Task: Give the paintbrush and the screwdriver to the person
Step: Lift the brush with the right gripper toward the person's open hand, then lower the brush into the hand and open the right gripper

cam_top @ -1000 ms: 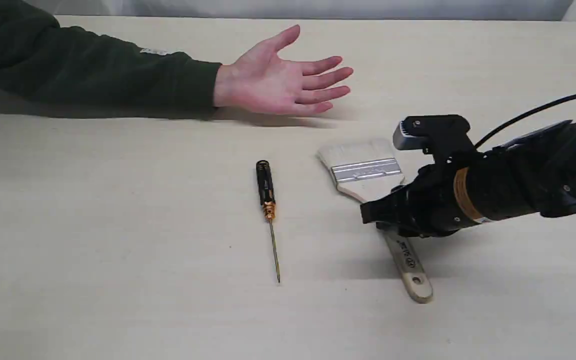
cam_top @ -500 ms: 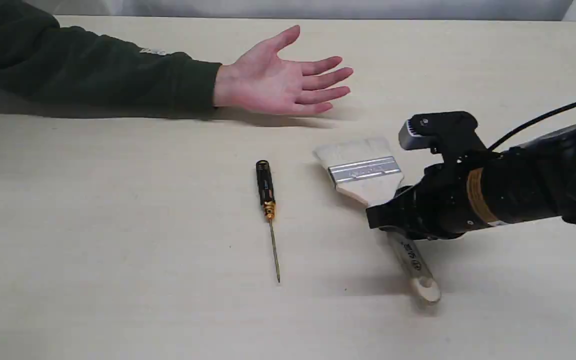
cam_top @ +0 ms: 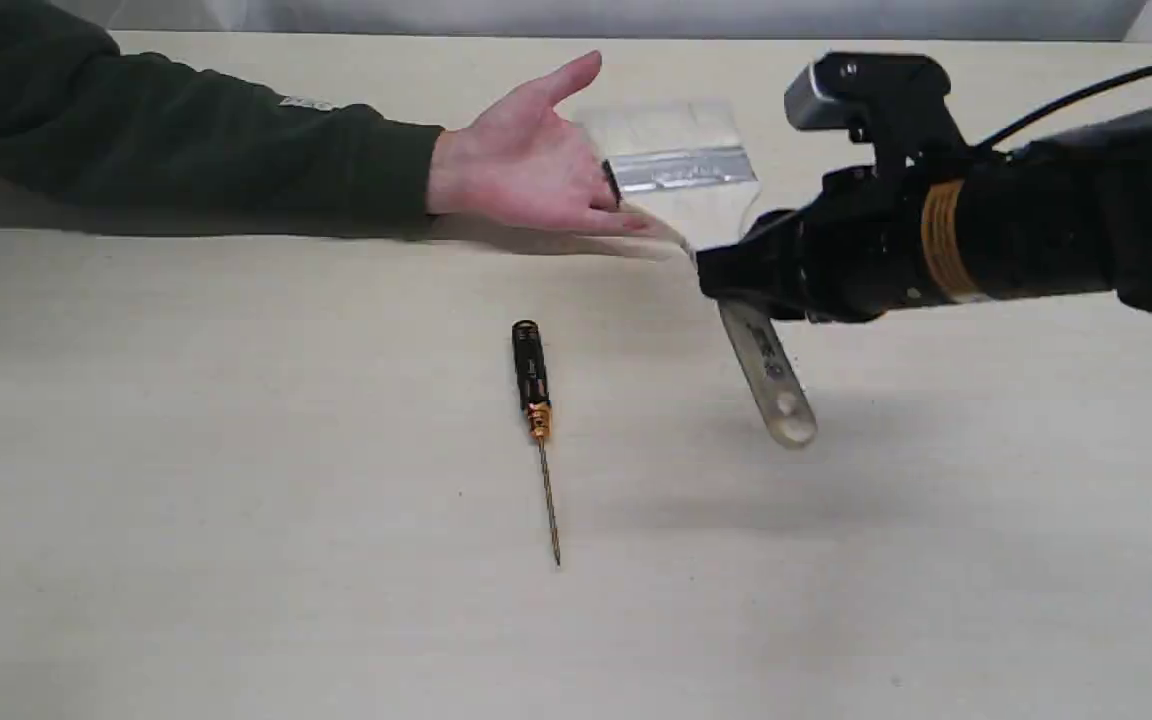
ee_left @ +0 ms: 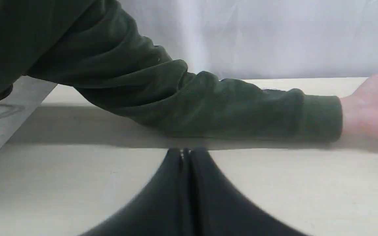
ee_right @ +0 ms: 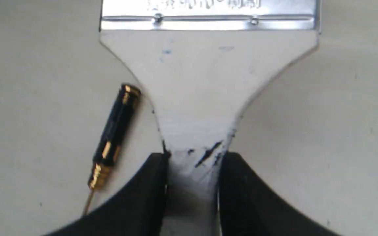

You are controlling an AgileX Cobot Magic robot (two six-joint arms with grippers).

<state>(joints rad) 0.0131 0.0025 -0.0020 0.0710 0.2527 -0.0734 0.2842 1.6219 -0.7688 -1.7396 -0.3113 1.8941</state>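
A dark green sleeve, black-and-gold screwdriver, silver-banded pale paintbrush and beige table were seen.

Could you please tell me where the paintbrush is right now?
Exterior view, right of centre: the paintbrush is above the table, handle in the right gripper, ferrule beside the person's hand.

Soft, even, fairly bright light falls from above on the pale worktop. Diffuse shadows lie under the sleeve of the person and below the lifted paintbrush, whose bristles smear with motion blur in the exterior view. In the right wrist view its ferrule glares and the wood washes out white. The right fingers and left fingers are out of focus.
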